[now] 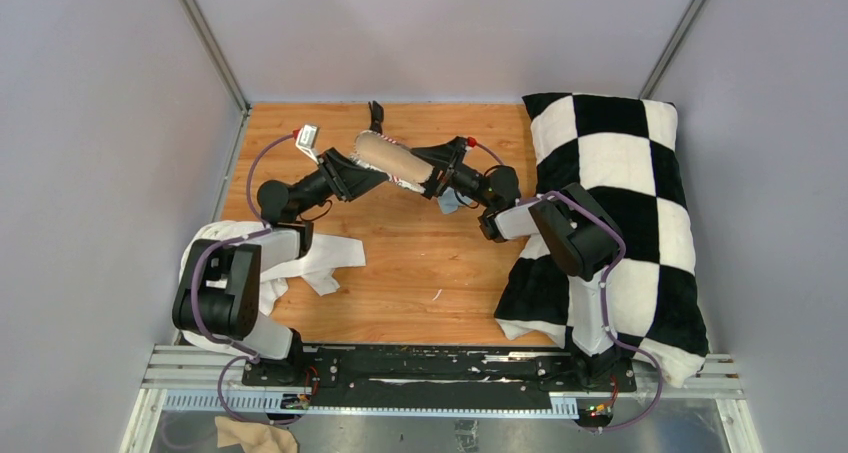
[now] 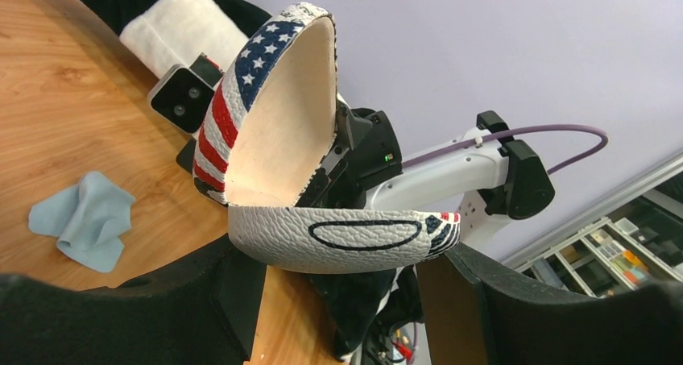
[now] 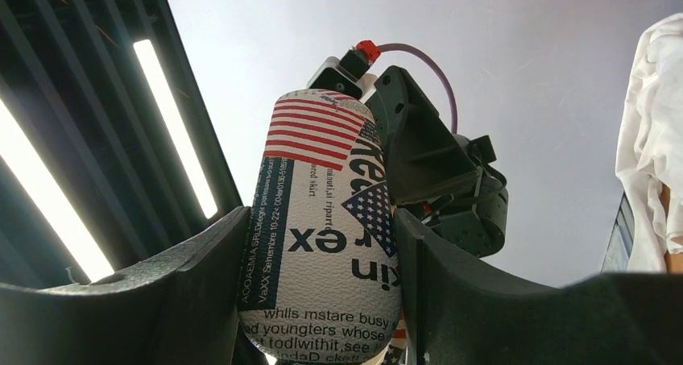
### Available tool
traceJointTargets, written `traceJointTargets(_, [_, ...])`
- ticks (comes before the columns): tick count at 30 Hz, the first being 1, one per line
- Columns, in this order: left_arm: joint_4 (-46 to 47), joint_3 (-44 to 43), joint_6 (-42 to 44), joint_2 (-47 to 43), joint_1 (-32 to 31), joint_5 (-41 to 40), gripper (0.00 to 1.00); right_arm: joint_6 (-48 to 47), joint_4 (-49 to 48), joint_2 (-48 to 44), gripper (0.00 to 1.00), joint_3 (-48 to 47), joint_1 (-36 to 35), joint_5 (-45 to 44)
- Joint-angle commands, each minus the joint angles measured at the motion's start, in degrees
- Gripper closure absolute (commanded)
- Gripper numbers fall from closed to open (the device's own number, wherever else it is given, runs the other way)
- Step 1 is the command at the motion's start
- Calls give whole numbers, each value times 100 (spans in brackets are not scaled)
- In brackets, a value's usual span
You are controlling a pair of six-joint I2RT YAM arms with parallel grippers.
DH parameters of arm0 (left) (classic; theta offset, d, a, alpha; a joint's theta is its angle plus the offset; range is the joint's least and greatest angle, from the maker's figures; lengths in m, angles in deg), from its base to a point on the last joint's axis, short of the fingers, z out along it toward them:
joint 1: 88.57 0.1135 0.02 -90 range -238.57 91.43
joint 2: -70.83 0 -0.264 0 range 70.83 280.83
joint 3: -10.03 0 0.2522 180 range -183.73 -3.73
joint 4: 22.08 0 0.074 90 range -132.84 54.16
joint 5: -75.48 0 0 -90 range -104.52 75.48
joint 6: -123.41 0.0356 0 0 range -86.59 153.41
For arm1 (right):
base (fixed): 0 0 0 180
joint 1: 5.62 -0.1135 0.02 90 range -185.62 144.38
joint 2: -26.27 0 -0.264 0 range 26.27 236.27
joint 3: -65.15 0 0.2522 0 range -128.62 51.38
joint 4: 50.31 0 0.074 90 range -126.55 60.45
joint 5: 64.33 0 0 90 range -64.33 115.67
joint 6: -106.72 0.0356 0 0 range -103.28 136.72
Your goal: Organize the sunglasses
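Observation:
The case (image 1: 392,159) is tan-grey from above, with a flag print, and is held above the far middle of the table between both grippers. My left gripper (image 1: 366,172) is shut on its white lower half (image 2: 346,236). The lid (image 2: 278,115) stands open, and the cream lining that shows is bare. My right gripper (image 1: 434,169) is shut on the other shell (image 3: 322,252), which shows printed text and stars. The black sunglasses (image 1: 377,115) lie folded on the table just behind the case, near the back wall. They do not show in either wrist view.
A light-blue cloth (image 1: 448,203) lies crumpled on the wood under the right gripper and also shows in the left wrist view (image 2: 80,220). A black-and-white checkered pillow (image 1: 620,203) fills the right side. A white cloth (image 1: 300,258) lies at the left. Walls enclose the table.

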State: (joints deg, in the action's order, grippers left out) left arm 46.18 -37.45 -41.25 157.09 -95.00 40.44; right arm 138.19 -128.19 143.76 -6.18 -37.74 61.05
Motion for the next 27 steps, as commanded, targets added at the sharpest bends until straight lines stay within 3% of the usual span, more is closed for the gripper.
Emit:
traceJointTargets(1, [661,124,-392,-463,-244,993,100,2452,19,214,100,-146,-42,-252])
traceJointTargets(21, [667,72,-506,-506,-314,1183,100,2133,14,182,100,-478,18,23])
traceJointTargets(27, [582,39,-953,-361,-289,1123,100,1033,28,163,100,-561,366,571])
